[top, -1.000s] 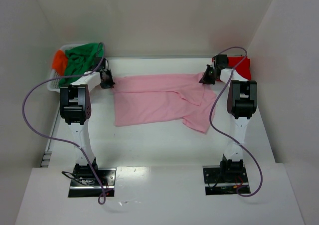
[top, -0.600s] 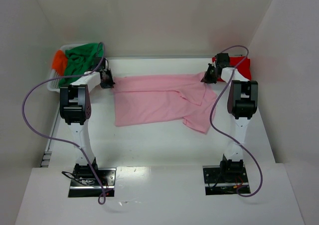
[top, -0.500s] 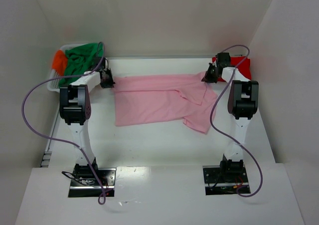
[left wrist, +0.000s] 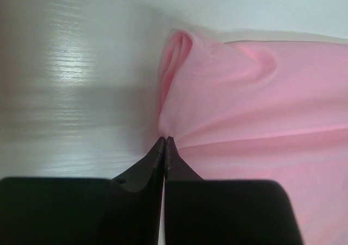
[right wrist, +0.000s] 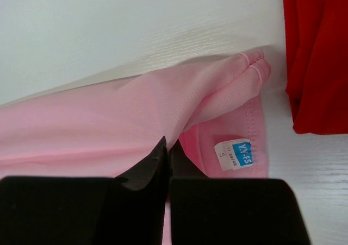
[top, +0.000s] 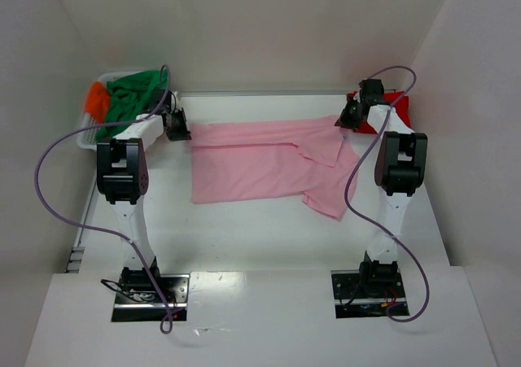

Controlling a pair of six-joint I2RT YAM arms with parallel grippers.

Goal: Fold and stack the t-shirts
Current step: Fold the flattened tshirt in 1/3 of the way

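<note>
Pink t-shirt (top: 260,163) lies partly folded over, rumpled at its right end.

a white basket (top: 85,137) occupies the table's (top: 244,229) far-left corner.

**Around the soft light-pink cloth t-shirt (top: 269,159)**

It lies partly folded over on the white table (top: 244,220). Behind it to the left, a white plastic basket (top: 88,135) holds the green cloth t-shirt (top: 134,90) and the orange cloth t-shirt (top: 96,100). The red cloth t-shirt (top: 396,107) lies just beside its far right corner.
</note>
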